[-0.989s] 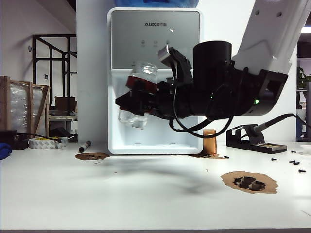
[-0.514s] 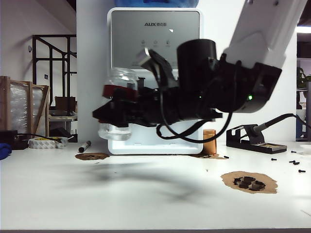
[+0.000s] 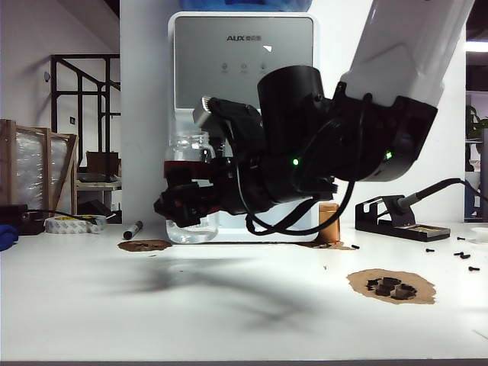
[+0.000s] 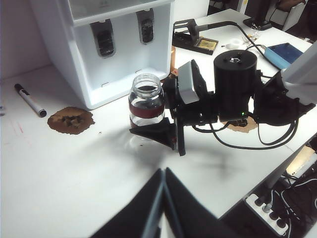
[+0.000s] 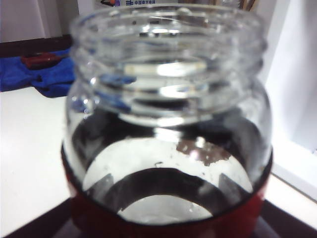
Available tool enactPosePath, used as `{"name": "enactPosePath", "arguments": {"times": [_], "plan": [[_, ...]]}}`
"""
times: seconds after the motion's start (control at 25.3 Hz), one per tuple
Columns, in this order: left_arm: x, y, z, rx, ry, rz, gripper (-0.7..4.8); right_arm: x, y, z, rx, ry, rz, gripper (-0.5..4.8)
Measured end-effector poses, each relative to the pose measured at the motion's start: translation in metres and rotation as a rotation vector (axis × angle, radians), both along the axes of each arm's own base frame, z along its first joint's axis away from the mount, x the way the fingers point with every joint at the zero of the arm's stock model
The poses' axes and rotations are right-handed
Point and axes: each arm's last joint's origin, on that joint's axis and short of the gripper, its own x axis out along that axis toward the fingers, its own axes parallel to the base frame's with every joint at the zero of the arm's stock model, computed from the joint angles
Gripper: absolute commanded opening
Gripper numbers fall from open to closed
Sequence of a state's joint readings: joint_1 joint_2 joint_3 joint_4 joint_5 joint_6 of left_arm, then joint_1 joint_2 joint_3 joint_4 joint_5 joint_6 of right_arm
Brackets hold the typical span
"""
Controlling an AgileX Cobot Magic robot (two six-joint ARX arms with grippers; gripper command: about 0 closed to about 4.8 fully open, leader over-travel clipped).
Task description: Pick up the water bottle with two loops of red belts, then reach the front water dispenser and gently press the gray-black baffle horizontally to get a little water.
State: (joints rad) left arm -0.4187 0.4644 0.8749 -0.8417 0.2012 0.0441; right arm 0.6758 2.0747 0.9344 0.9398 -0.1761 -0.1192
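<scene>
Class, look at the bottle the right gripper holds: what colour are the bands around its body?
Dark red on the clear water bottle; the left wrist view shows it best.

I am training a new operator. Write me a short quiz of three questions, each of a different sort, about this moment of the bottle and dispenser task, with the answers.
1. True or false: the right gripper holds the water bottle upright, mouth up.
2. Multiple choice: where is the bottle relative to the water dispenser? A) under the gray-black baffle B) out in front of the dispenser's left corner C) lying on the table
3. Short answer: in what state is the left gripper?

Key
1. True; its jaws clamp the red-banded body.
2. B
3. Shut and empty, its fingertips together, hovering over the table away from the bottle.
</scene>
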Motion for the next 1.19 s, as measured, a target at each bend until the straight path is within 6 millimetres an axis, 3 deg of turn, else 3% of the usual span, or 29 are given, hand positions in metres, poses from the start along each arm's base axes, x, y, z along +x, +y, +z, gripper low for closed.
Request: {"name": "enactPosePath", "arguments": {"times": [0.36, 0.83, 1.07, 1.11, 1.19], "plan": [[-0.001, 0.0, -0.002, 0.011, 0.025, 0.0, -0.01, -0.003, 0.004, -0.024, 0.004, 0.1, -0.004, -0.05], [-0.001, 0.002, -0.003, 0.037, 0.025, 0.048, -0.01, -0.007, 0.012, -0.051, 0.14, 0.051, 0.018, -0.05], [-0.001, 0.002, -0.003, 0.038, 0.025, 0.051, -0.01, -0.007, 0.013, -0.053, 0.148, 0.04, 0.02, -0.04], [-0.001, 0.002, -0.003, 0.038, 0.025, 0.052, -0.01, -0.007, 0.013, -0.053, 0.149, 0.038, 0.02, 0.08], [-0.001, 0.002, -0.003, 0.038, 0.025, 0.052, -0.01, -0.007, 0.013, -0.053, 0.151, 0.036, 0.02, 0.83]]}}
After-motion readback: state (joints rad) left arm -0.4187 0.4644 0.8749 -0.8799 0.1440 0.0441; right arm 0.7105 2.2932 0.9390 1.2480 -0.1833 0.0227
